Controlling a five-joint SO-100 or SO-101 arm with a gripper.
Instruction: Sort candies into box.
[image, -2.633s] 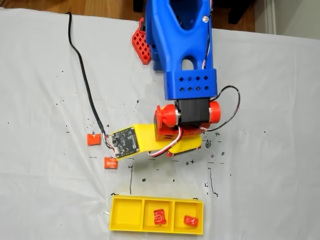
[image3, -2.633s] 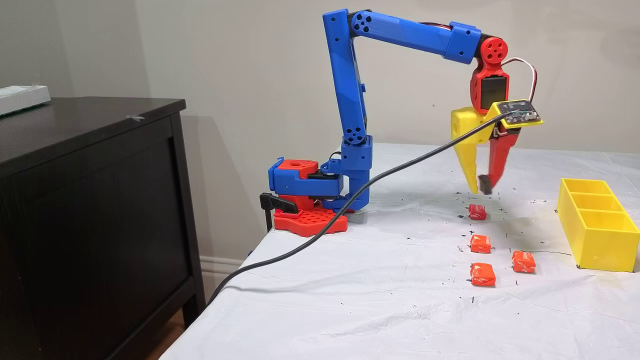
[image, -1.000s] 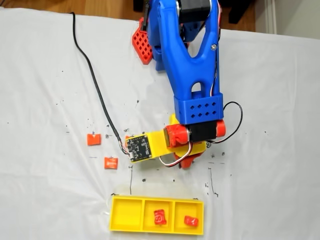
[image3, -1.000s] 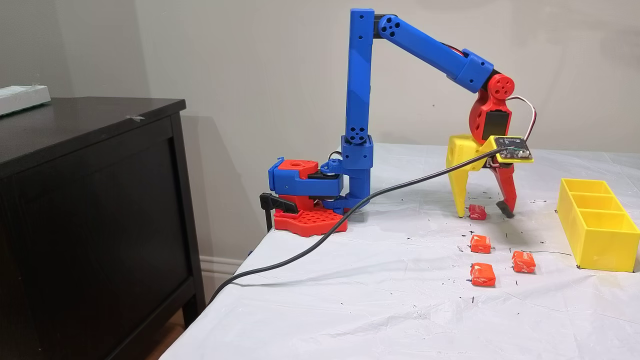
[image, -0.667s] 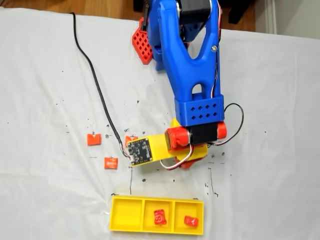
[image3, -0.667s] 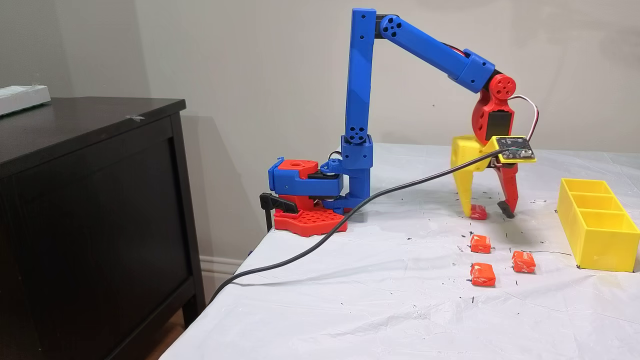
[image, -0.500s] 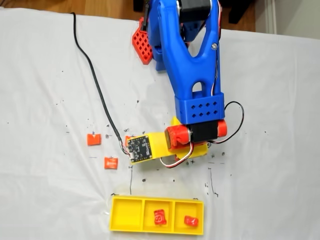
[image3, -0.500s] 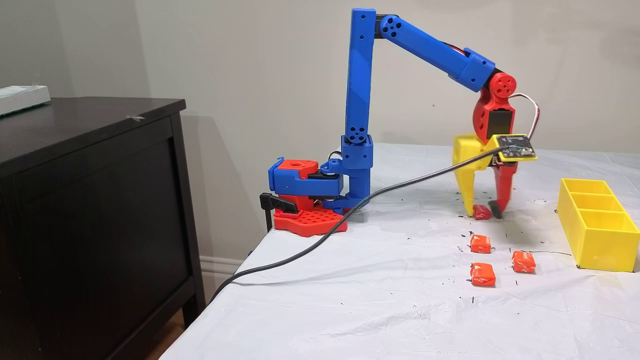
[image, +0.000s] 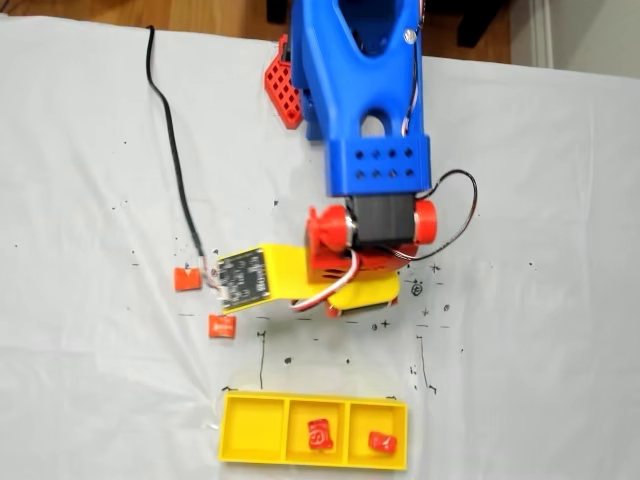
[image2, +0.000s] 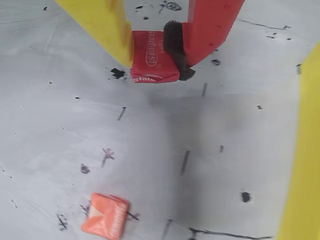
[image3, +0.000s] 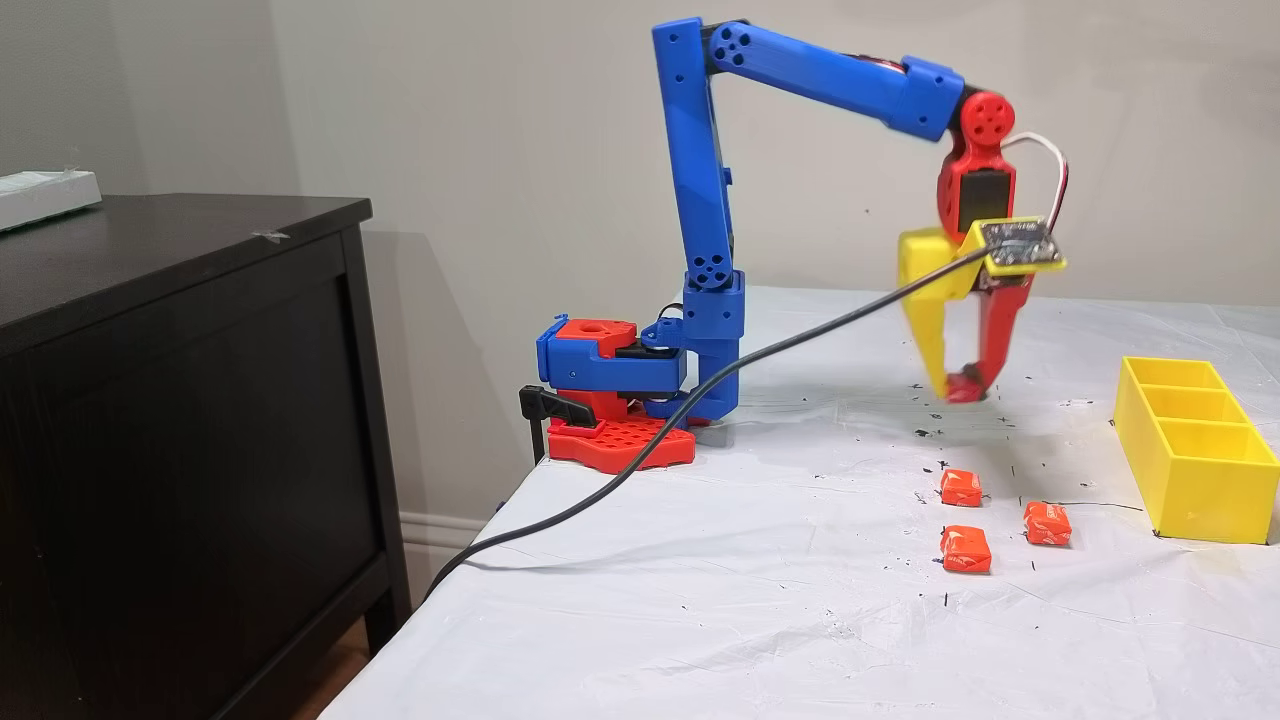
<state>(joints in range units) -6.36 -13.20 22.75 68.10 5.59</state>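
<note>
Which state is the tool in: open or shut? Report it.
Shut: the tool clamps a small red wrapped candy between yellow and red fingers, lifted off the cloth.

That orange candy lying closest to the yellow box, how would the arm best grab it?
Probably from straight above, with the fingers closing across the middle of the orange candy on two opposite flat sides. It is a small squarish block lying flat on the table cloth, apart from the other two orange ones and short of the box, so there is room on each side. The gripper already holds a red candy that way.
</note>
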